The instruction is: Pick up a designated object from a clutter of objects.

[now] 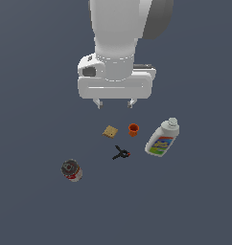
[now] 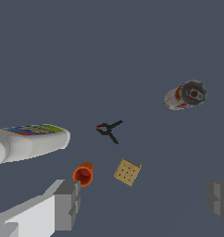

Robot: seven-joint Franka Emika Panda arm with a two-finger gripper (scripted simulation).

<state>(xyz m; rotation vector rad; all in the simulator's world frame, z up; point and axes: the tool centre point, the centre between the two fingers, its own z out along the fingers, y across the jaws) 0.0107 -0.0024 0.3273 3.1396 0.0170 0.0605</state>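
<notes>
The gripper (image 1: 115,103) is being held wide open and empty above the clutter, and the can (image 1: 71,170), which is standing apart at the exterior view's near left, is being judged as not yet approached; the jaws should be carried over its dark top and centred before being lowered, so the label is not being nudged. One can, one cracker (image 1: 110,131), one orange cup (image 1: 133,129), one clamp (image 1: 121,153) and one bottle (image 1: 162,139) are being counted.
</notes>
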